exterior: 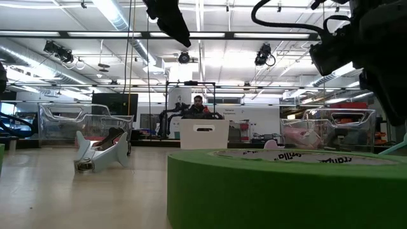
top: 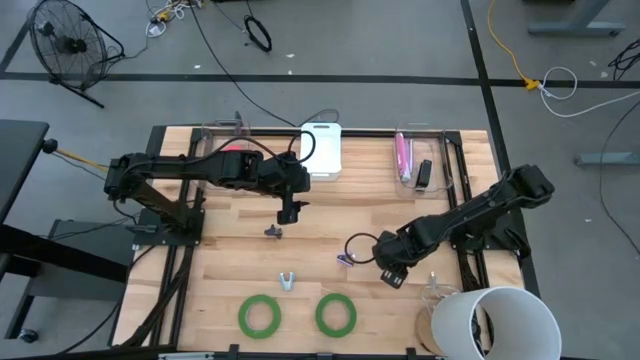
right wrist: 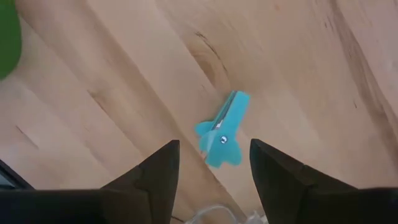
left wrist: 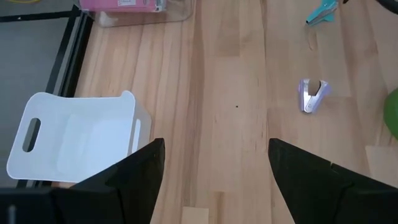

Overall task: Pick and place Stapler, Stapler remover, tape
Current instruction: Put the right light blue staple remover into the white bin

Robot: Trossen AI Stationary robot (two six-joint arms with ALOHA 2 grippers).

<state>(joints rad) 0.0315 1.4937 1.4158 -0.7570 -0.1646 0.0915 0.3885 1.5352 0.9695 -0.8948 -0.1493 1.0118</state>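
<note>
Here the right gripper (right wrist: 211, 167) hovers with jaws parted and empty above a teal stapler remover (right wrist: 221, 132) on the desk (top: 230, 260). Two green tape rolls (top: 260, 316) lie flat near the front edge. Farther back, the left gripper (left wrist: 214, 165), jaws wide and empty, reaches mid-desk beside a white bin (top: 322, 150).

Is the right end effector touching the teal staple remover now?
Apart. The right wrist view shows bare wood between the open right end effector and the teal staple remover.
</note>
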